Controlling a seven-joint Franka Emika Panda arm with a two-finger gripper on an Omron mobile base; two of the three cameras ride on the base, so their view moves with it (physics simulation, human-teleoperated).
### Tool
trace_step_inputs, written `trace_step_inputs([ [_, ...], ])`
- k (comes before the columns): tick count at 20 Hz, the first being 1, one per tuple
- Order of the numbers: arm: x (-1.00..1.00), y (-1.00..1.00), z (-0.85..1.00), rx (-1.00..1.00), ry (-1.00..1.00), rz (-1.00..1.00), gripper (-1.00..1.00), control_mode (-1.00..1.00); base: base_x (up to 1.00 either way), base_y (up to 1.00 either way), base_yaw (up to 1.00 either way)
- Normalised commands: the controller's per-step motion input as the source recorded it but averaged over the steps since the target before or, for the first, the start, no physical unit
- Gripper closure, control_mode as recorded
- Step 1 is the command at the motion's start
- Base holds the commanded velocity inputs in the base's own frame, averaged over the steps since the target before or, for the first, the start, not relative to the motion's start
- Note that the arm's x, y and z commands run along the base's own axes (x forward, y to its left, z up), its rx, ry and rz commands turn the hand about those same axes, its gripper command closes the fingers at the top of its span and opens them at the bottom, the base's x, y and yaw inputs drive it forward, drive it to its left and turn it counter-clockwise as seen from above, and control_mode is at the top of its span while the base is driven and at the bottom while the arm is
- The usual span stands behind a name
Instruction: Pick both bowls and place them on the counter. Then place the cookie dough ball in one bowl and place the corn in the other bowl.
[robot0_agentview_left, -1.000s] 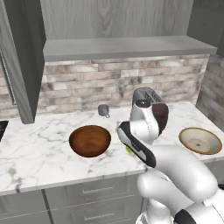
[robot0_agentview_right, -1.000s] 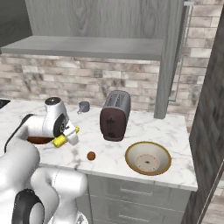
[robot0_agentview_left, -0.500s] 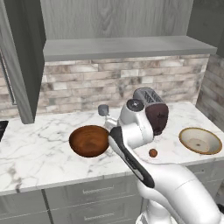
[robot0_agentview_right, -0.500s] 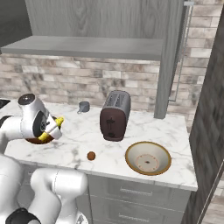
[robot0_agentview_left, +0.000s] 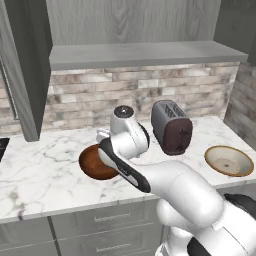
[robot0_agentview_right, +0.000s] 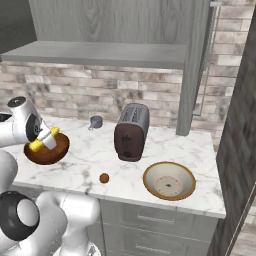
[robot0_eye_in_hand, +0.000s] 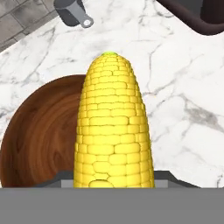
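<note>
White marble with grey veins tops the table (robot0_agentview_right: 125, 172) in front of us, with a brick backsplash behind it and a plain grey shelf (robot0_agentview_left: 145, 52) above. We see our end effector (robot0_agentview_right: 45, 141) at the left end of the table in the right base view, clamped on the corn (robot0_agentview_right: 44, 139), whose yellow cob sticks out slantwise on both sides of the fingers. From the hand view the corn (robot0_eye_in_hand: 113, 127) runs lengthwise up the middle, its greenish tip pointing away from us. It hangs over the rim of the dark brown wooden bowl (robot0_eye_in_hand: 41, 140), which lies below and to the left of it there; we cannot tell whether the cob touches the rim.

That dark brown wooden bowl (robot0_agentview_left: 95, 162) stands on the marble, partly hidden by our arm in the left base view. Well apart from it, at the far right end of the table, sits the tan bowl (robot0_agentview_right: 169, 180) with its cream inside. Between the two bowls, near the front edge, lies the cookie dough ball (robot0_agentview_right: 104, 177), on bare marble. Behind it stands a dark toaster (robot0_agentview_right: 131, 132), and a small grey mug (robot0_agentview_right: 95, 122) sits close to the backsplash to the toaster's left.
</note>
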Motion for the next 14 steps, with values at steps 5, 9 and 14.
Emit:
trace_step_inputs([
  [5,0.21,0.18,-0.50,0.00,0.13,0.00,1.00,-1.00,0.00,0.00,0.00],
  [9,0.33,0.28,-0.45,-0.03,0.12,0.00,1.00,-1.00,0.00,0.00,0.00],
  [14,0.20,0.17,-0.43,-0.05,0.09,0.00,1.00,-1.00,0.00,0.00,0.00],
])
